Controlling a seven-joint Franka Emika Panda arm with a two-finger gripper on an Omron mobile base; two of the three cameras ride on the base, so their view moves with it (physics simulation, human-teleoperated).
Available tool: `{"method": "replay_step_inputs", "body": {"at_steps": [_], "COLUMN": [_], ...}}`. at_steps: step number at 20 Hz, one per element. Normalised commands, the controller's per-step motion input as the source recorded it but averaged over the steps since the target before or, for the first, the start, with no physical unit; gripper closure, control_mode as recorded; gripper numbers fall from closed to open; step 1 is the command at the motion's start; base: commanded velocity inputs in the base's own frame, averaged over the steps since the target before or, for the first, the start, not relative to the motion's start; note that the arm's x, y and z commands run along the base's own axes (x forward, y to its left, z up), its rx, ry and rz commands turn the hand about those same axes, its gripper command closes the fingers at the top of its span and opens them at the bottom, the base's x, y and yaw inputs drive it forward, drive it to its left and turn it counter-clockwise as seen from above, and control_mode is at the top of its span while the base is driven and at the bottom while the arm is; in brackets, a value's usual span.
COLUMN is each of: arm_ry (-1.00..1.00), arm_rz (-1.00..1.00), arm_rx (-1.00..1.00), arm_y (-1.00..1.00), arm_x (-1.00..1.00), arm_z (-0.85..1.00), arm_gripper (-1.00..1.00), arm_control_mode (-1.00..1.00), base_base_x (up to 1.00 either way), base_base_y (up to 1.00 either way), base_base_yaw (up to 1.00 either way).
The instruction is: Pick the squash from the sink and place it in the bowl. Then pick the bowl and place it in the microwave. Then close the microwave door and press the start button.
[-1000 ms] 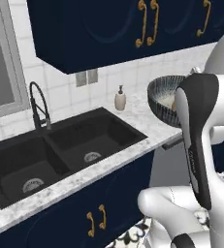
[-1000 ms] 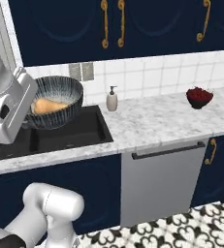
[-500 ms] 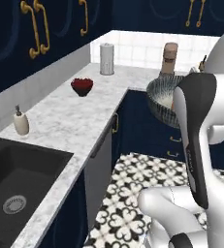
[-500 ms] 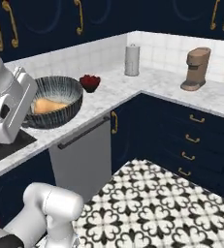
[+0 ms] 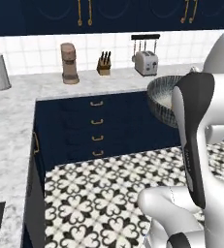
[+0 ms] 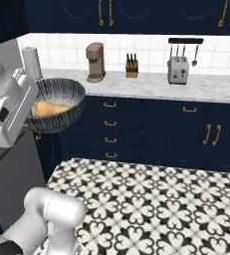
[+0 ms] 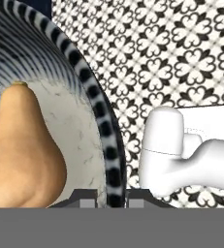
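The arm is raised and bent, and it holds the bowl (image 6: 54,104) in the air above the patterned floor (image 6: 161,199), with the hand level. The jaws (image 7: 109,196) are closed on the bowl's rim, one finger inside and one outside. The bowl is round, with fine dark stripes outside and a pale speckled inside. The squash (image 7: 21,155) lies inside it at 9 o'clock of the rim; it is smooth, tan-orange and pear-shaped. The marble bench (image 5: 84,82) stands behind.
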Motion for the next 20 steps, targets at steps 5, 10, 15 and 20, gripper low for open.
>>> {"method": "replay_step_inputs", "body": {"at_steps": [5,10,15,20], "arm_ry": [0.0,0.0,0.0,0.0], "arm_rz": [0.0,0.0,0.0,0.0], "arm_rx": [0.0,0.0,0.0,0.0], "arm_y": [0.0,0.0,0.0,0.0], "arm_x": [0.0,0.0,0.0,0.0], "arm_z": [0.0,0.0,0.0,0.0], "arm_gripper": [1.0,1.0,1.0,1.0], "arm_control_mode": [1.0,1.0,1.0,1.0], "base_base_x": [0.0,0.0,0.0,0.0], "base_base_y": [-0.29,-0.24,-0.23,-0.22], "base_base_yaw": [-0.82,-0.83,-0.83,-0.83]}}
